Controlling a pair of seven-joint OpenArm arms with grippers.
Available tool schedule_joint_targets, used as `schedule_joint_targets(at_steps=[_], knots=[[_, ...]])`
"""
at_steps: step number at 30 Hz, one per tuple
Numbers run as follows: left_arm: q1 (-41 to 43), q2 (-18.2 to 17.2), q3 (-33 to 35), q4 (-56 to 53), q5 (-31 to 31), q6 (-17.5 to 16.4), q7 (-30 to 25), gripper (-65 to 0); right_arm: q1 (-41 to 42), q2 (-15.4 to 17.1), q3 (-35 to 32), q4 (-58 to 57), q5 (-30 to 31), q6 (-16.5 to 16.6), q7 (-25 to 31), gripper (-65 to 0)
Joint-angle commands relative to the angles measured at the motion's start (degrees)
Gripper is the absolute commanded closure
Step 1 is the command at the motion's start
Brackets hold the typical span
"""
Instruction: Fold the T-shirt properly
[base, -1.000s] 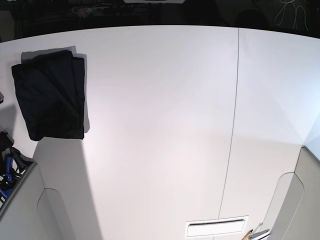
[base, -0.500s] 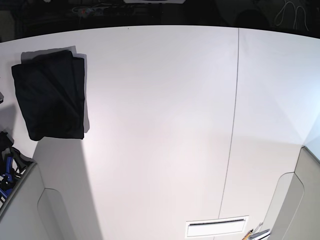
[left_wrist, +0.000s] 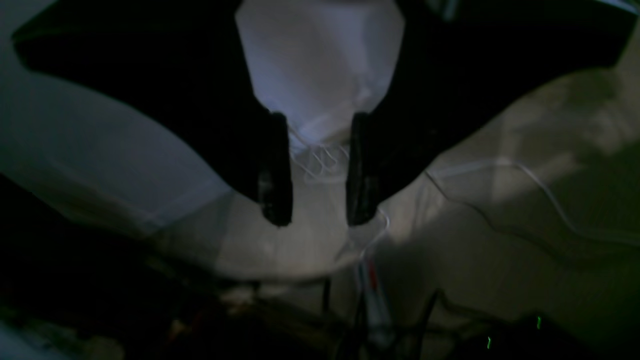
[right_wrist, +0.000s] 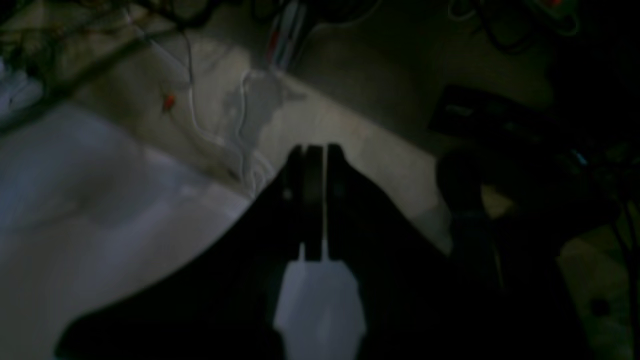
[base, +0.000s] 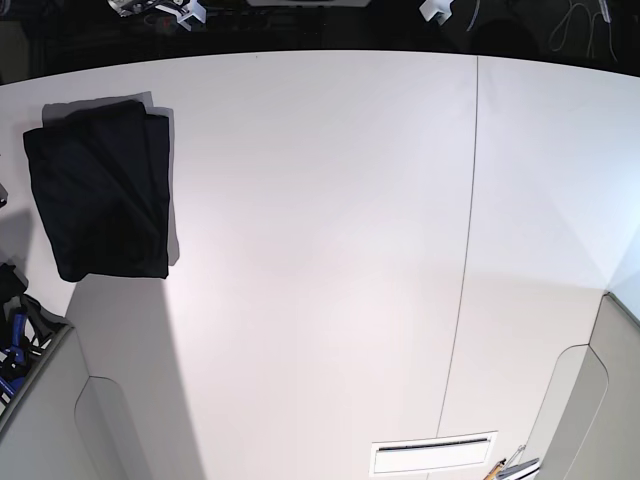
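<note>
- We see the T-shirt (base: 100, 190) folded into a neat rectangle at the tabletop's (base: 330, 250) far left.
- Our left pincer (left_wrist: 318, 170) stands parted, holding nothing.
- Our right pincer (right_wrist: 314, 200) is pressed closed, empty.

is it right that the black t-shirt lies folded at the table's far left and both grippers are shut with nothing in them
Not quite. The left gripper is open, its jaws apart in the left wrist view. The right gripper is shut and empty, and the T-shirt lies folded at the table's far left.

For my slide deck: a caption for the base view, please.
Folded black T-shirt lying at the left edge of the white table, no gripper touching it.
</note>
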Motion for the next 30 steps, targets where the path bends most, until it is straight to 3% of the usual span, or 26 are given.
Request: schedule_joint_targets(at_steps=[1,6,11,15,19,24,30], knots=[[-0.35,0.42,0.13,0.28,-0.13,-0.57,-0.22,-21.3,0.15,-0.09,0.04,0.15,0.17,-0.66,0.74,-2.6],[-3.34,3.54,0.13,0.28,-0.15,-0.57,-0.22,-21.3,1.31,-3.69,0.07,0.15,0.7,-4.85,1.86,-2.6],[-3.85,3.8,0.11,0.28,3.58,-0.37,-0.37,-21.3,1.49,-6.88,0.07,0.0,4.26,-7.85,1.81,-2.5],[-3.85,2.86,0.13,-0.37,9.81,6.75,-8.09,-21.3,1.49,-9.46,0.07,-0.28,4.48,-11.76,1.99,-2.5],[-4.98,2.58,0.13,-4.02,15.5,12.74,-13.14,-21.3,1.57,-11.39,0.11,-1.75,4.46,-12.28,5.09,-2.3],[-9.18,2.58,0.11,-11.1,17.77,16.46,-14.19,-21.3,3.41,-12.72,0.17,-7.65,4.72,-12.9,6.56,-1.6],[-13.11,2.6,0.13,-19.26,17.81,16.61,-17.05,-21.3,7.06,-13.35,0.24,-19.78,10.56,-13.35,10.38,-0.8]])
